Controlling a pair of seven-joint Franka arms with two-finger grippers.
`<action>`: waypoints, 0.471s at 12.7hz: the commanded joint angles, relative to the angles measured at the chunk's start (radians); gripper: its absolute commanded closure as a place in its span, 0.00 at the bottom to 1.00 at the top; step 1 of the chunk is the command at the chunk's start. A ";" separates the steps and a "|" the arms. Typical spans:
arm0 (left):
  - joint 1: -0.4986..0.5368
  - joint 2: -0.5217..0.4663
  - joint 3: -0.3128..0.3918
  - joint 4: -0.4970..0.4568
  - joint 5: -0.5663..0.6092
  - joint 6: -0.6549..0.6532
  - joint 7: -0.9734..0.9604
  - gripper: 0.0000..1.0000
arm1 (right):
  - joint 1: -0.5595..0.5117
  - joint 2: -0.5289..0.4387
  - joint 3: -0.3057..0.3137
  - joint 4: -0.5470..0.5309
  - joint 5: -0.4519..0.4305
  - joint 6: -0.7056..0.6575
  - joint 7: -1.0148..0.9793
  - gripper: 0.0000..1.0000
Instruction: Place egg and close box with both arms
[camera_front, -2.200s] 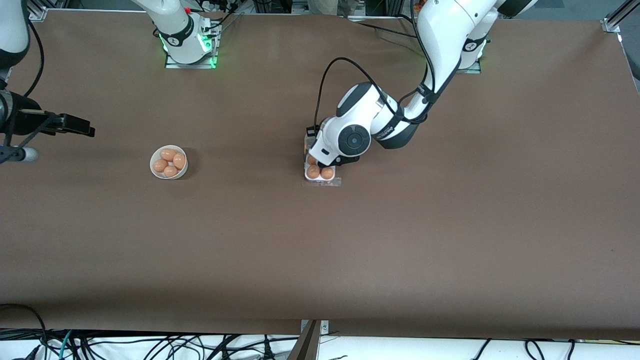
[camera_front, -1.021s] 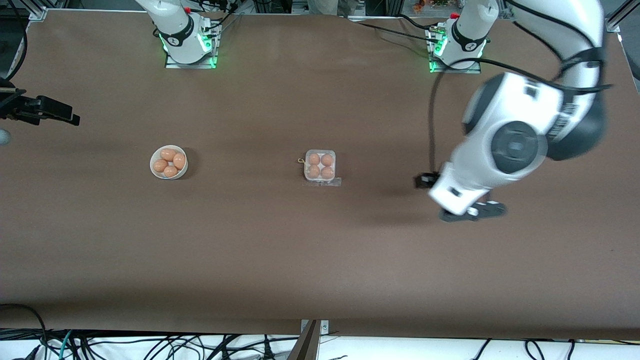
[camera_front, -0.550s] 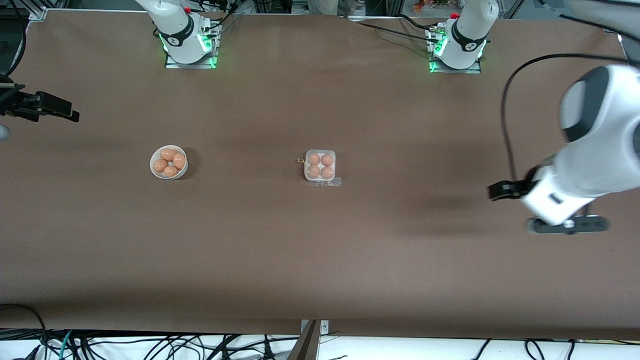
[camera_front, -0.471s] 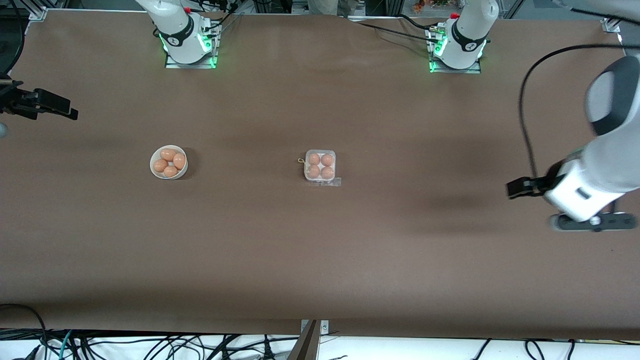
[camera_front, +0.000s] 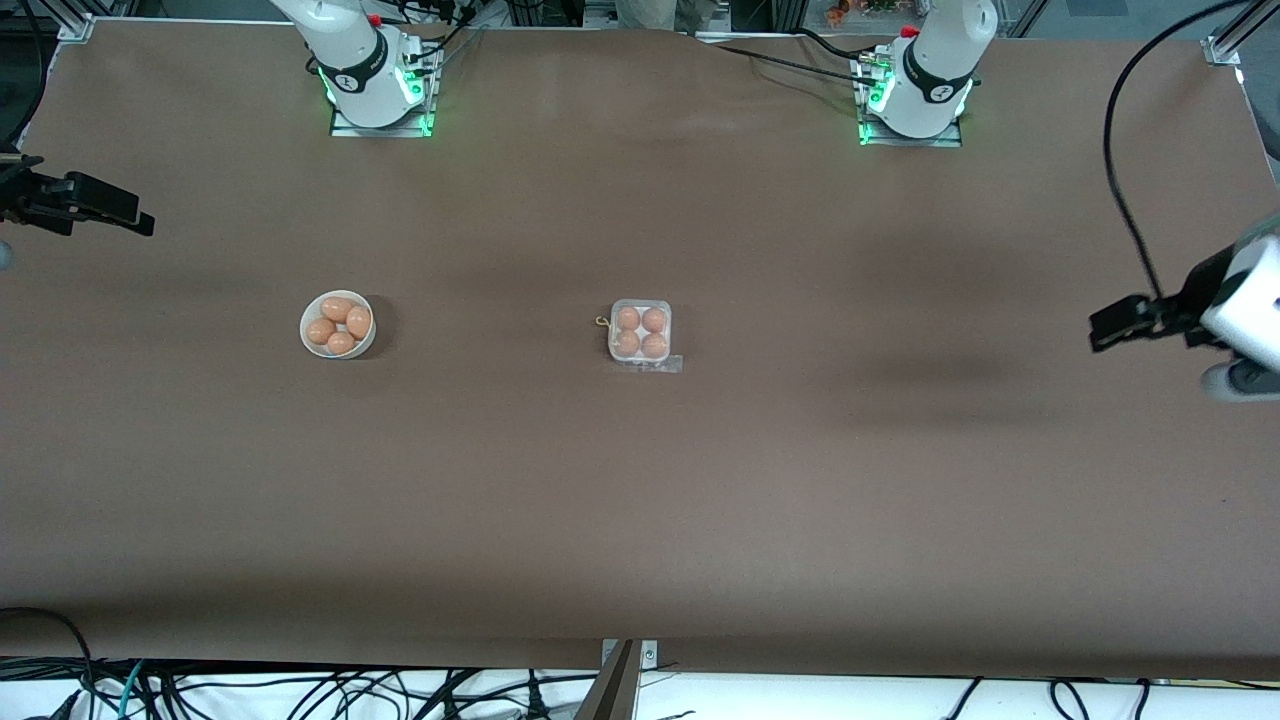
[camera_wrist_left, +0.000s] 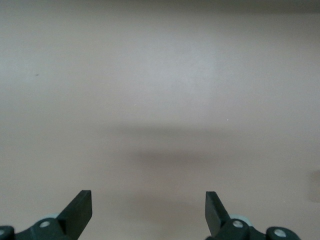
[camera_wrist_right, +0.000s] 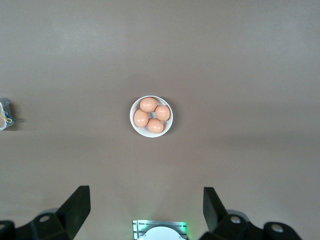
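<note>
The left arm is swinging away fast. Its left gripper (camera_front: 1120, 328) was on the box 2 secs ago; now it's hanging over bare table (camera_front: 700, 520) at the left arm's end, jaws wide apart w/ nothing in them. The right gripper (camera_front: 100, 205) is waiting high up, jaws apart & empty too. The box (camera_front: 640, 332) is sitting mid-table, lid looking shut, 4 eggs inside. The white bowl (camera_front: 338, 324), at about 9 o'clock from the box, is holding 4 more eggs. Job looks done.

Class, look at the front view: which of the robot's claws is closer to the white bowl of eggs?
Right. The right claw hangs over the right arm's end of the table, near the bowl. The left claw hangs over the left arm's end.
</note>
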 joint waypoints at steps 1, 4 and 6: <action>-0.048 -0.116 0.053 -0.158 -0.018 0.036 0.024 0.00 | -0.019 -0.012 0.017 -0.002 -0.003 -0.017 -0.002 0.00; -0.061 -0.182 0.053 -0.268 -0.024 0.072 0.024 0.00 | -0.020 -0.012 0.017 -0.003 -0.005 -0.015 -0.004 0.00; -0.063 -0.205 0.055 -0.277 -0.073 0.065 0.023 0.00 | -0.019 -0.012 0.017 -0.003 -0.006 -0.015 -0.004 0.00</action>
